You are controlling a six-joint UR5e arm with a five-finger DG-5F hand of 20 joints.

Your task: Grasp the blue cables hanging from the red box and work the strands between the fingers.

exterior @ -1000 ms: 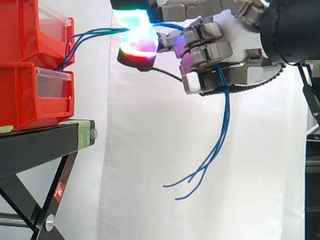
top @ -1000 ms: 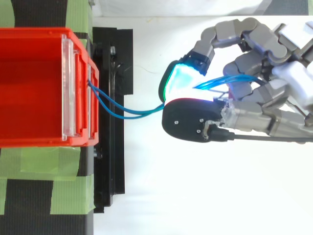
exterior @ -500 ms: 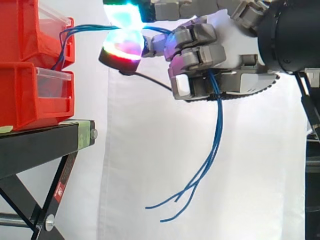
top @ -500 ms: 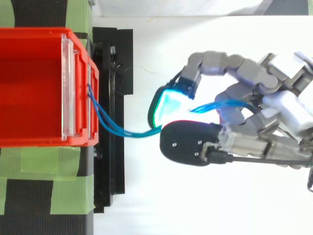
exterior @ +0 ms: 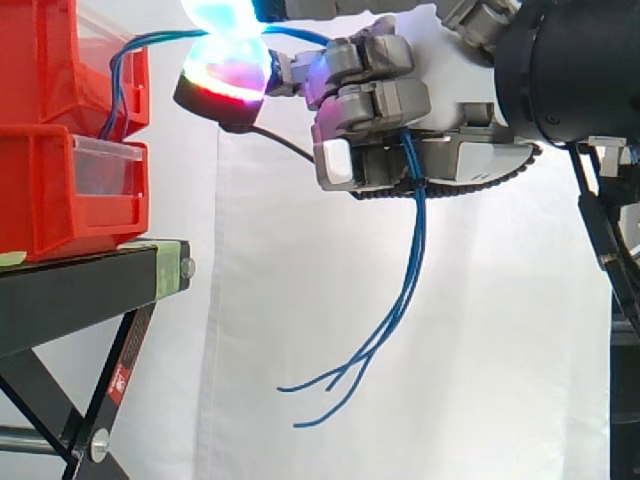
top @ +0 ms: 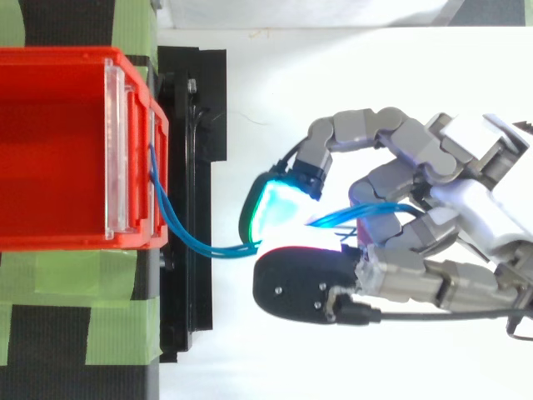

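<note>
We are holding the thin blue cables (exterior: 410, 260) in the robot's hand (exterior: 375, 100), which is reaching in from the right, level with the upper red plastic bin (exterior: 50, 60). The fingers (top: 366, 129) are curling inward, and two glowing fingertips (exterior: 225, 70) are pressing together on the strands, one shining cyan-green and the other red and magenta. The remaining fingers are folding tightly over the palm, and the strands are passing under them.

In the side view, the blue cables are leaving the front of the lower red plastic bin, rising past the front of the upper one and running right to the pinched pads. Behind the pads they are arching into the folded fingers, then dropping out from under the hand. Their loose ends are fanning apart in the air in front of the white curtain (exterior: 500, 350), to the right of the black counter (exterior: 70, 300) and lower than its top.

From above, the blue cables (top: 187, 242) are coming out past the clear front panel (top: 117, 150) of the bin, sagging in a slack curve across the black counter (top: 196, 125) and meeting the hand (top: 416, 167) at its lit pads. A short blue loop is showing between those pads and the folded fingers.

The upper bin is sitting on the lower red plastic bin (exterior: 50, 190), and both are standing on the counter. Strips of green tape (top: 75, 275) are lying beside the bin.
</note>
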